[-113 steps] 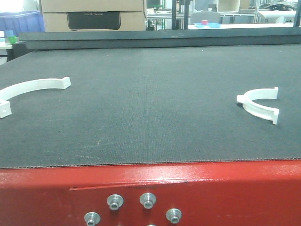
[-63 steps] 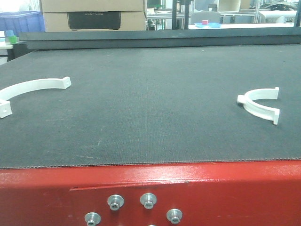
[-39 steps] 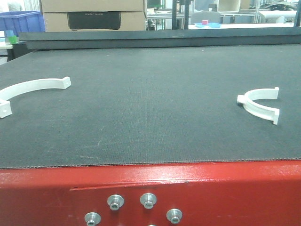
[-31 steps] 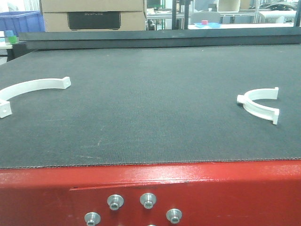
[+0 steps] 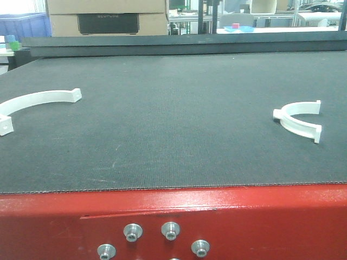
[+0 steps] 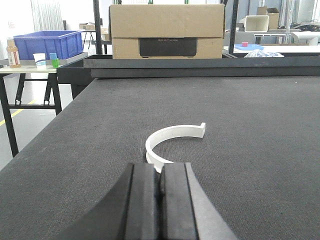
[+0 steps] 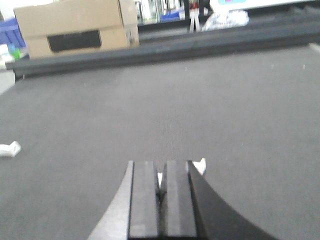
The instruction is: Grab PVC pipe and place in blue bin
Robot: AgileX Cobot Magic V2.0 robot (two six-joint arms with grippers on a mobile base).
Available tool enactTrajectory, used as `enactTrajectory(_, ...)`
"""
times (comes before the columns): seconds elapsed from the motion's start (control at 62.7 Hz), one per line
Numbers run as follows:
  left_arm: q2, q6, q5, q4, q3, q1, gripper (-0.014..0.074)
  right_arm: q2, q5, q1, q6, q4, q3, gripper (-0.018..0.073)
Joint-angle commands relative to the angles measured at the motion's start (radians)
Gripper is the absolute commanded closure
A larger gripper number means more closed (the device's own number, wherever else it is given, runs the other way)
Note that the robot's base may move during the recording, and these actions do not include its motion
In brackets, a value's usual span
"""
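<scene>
Two white half-ring PVC pipe pieces lie on the black mat: one at the left edge (image 5: 38,100), one at the right (image 5: 298,120). Neither gripper shows in the front view. In the left wrist view my left gripper (image 6: 160,172) is shut and empty, with the near end of a white half-ring (image 6: 170,140) just beyond its tips. In the right wrist view my right gripper (image 7: 160,170) is shut, and white bits of a pipe piece (image 7: 201,166) peek out behind its fingers. The blue bin (image 6: 47,42) stands on a side table beyond the mat's far left corner; it also shows in the front view (image 5: 24,24).
A cardboard box (image 6: 167,30) sits behind the raised black rail (image 6: 200,62) at the mat's far edge. The red table front with bolts (image 5: 168,230) is nearest the camera. Small bottles and cups (image 6: 45,59) stand beside the bin. Another white piece end (image 7: 9,149) lies far left.
</scene>
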Motion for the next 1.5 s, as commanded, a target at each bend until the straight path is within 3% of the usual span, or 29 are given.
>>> enactTrajectory(0.0, -0.003, -0.007, -0.013, 0.002, -0.003, 0.001, 0.0708, 0.006, -0.076, -0.001, 0.0, 0.003, -0.01, 0.0713)
enactTrajectory(0.271, -0.003, -0.007, -0.013, 0.002, -0.003, 0.001, 0.0708, 0.006, -0.058, -0.001, 0.0, 0.01, -0.01, 0.0713)
enactTrajectory(0.431, -0.003, -0.007, -0.013, 0.002, -0.003, 0.001, 0.0708, 0.006, -0.043, -0.001, 0.0, 0.061, -0.01, 0.0713)
enactTrajectory(0.59, -0.003, -0.007, -0.127, 0.008, -0.003, 0.001, 0.0708, 0.008, -0.076, -0.001, 0.0, 0.071, -0.01, 0.0713)
enactTrajectory(0.718, -0.003, -0.007, -0.21, -0.057, -0.003, 0.001, 0.0708, 0.016, -0.094, -0.001, 0.0, 0.071, -0.01, 0.0713)
enactTrajectory(0.814, -0.003, -0.007, -0.158, -0.123, -0.003, 0.001, 0.0708, 0.04, -0.095, -0.001, 0.0, 0.071, -0.01, 0.0713)
enactTrajectory(1.037, 0.003, -0.007, 0.003, -0.12, -0.152, 0.001, 0.0708, 0.147, -0.103, -0.001, 0.0, 0.071, -0.011, 0.0713)
enactTrajectory(1.133, 0.054, -0.007, 0.054, -0.115, -0.228, 0.001, 0.0708, 0.201, -0.106, -0.001, -0.002, 0.071, -0.024, 0.0713)
enactTrajectory(1.245, 0.181, -0.007, 0.062, -0.073, -0.298, 0.001, 0.0708, 0.289, -0.093, -0.001, -0.085, 0.071, -0.08, 0.0698)
enactTrajectory(1.308, 0.271, -0.007, 0.062, -0.034, -0.331, 0.001, 0.0708, 0.341, -0.074, -0.001, -0.108, 0.071, -0.127, 0.0657)
enactTrajectory(1.484, 0.546, -0.007, 0.057, -0.038, -0.449, 0.001, 0.0708, 0.474, -0.004, -0.001, -0.111, 0.071, -0.246, 0.0487)
